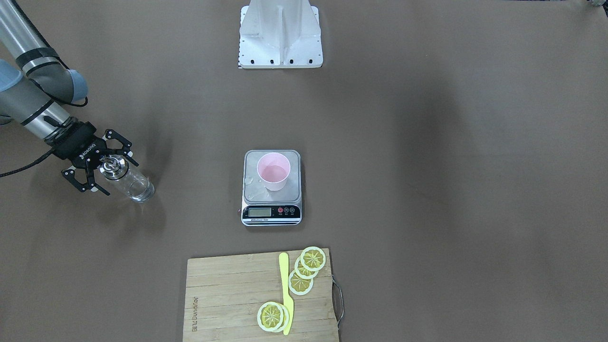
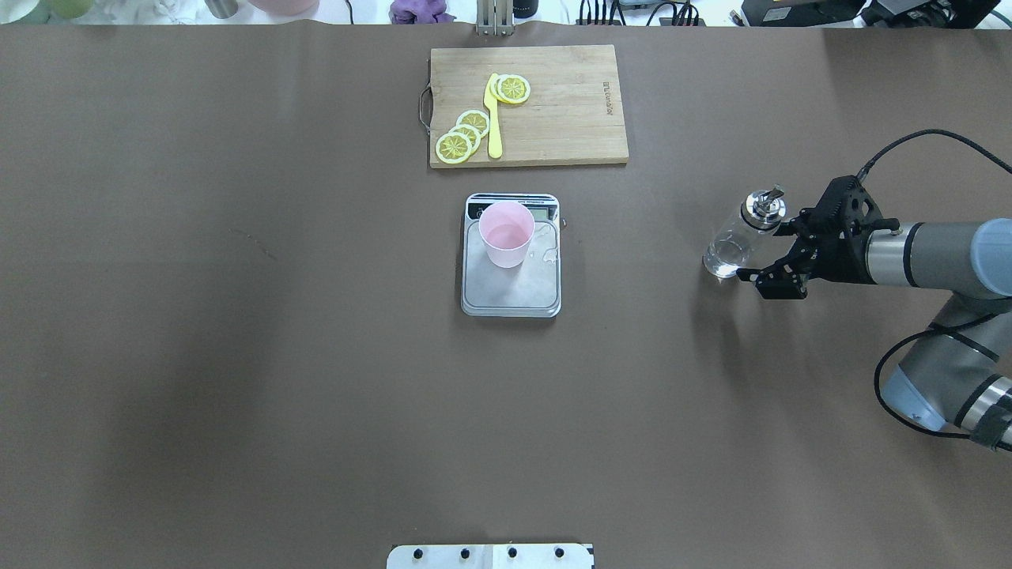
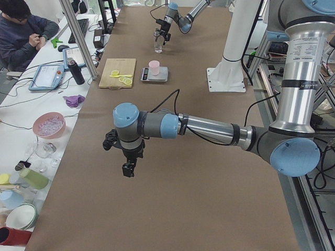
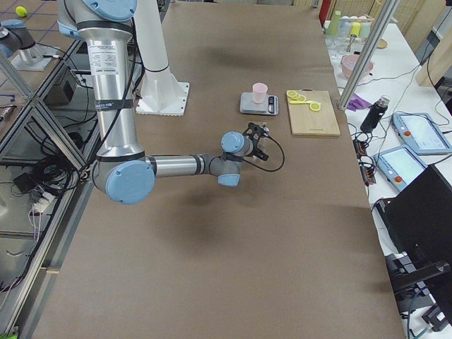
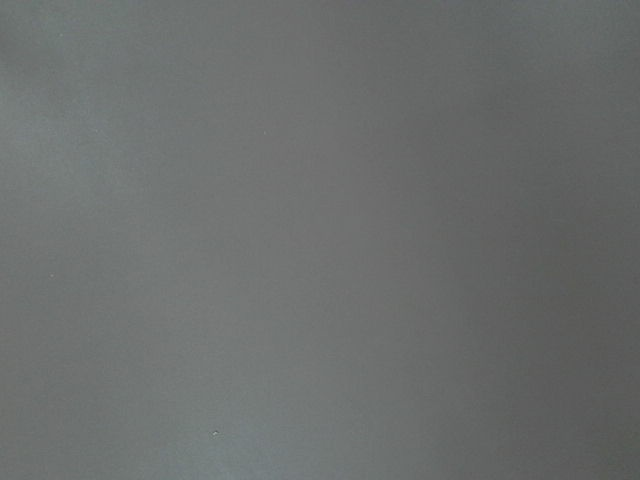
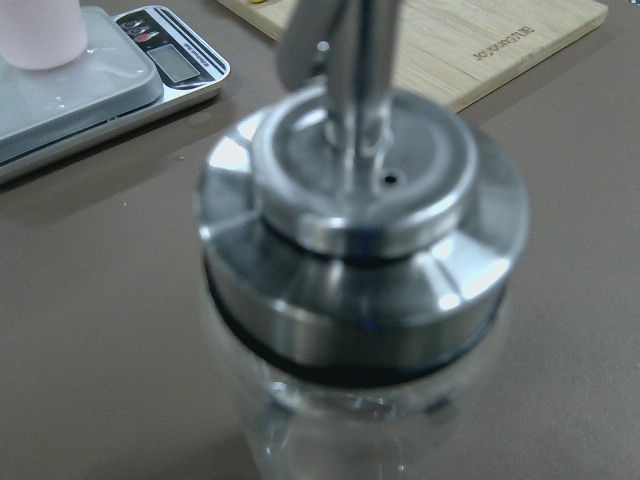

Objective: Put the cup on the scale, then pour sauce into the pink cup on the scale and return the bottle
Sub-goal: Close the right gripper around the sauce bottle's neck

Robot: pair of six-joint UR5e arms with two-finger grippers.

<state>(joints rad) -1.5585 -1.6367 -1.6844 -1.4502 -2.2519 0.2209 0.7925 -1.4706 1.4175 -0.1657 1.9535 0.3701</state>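
The right end effector (image 2: 763, 251) stood spread wide, its fingers either side of the bottle (image 2: 735, 245) without pinching it and holding nothing. The bottle stood upright on the bench (image 2: 237, 356), long axis vertical, directly ahead of that end effector on its scale-ward side. It was well apart from the scale (image 2: 514, 296), on which the cup (image 2: 507, 233) sat. In my judgement, a straight pull back along the wrist line would clear the cap. The left end effector (image 3: 128, 167) hung far off, and whether it was open could not be determined.
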